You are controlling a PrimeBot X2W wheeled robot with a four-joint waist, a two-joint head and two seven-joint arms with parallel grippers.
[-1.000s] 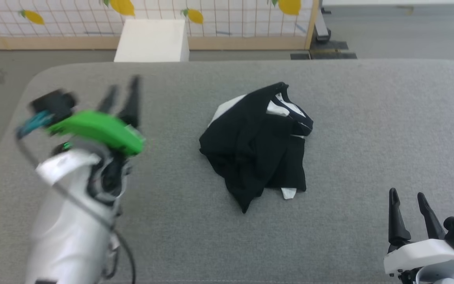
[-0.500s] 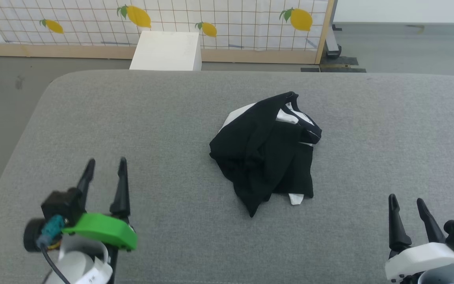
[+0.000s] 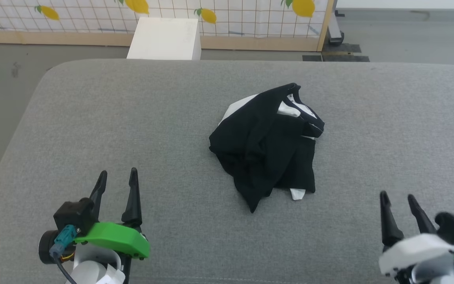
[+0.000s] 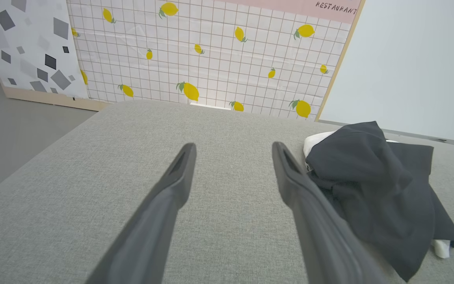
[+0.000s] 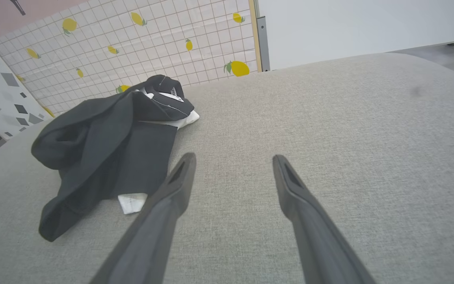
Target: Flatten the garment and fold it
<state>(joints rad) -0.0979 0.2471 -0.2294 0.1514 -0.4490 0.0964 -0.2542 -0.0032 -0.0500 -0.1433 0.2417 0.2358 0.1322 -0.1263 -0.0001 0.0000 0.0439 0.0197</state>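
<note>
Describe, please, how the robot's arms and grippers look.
Both grippers have two long, dark, tapering fingers. The left gripper carries a bright green cover, a teal connector and a black cable. The right gripper has a white housing with a green light.

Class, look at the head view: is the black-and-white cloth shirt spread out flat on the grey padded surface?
No, the soft black-and-white raglan shirt lies crumpled in a bunched heap on the grey fabric surface.
</note>
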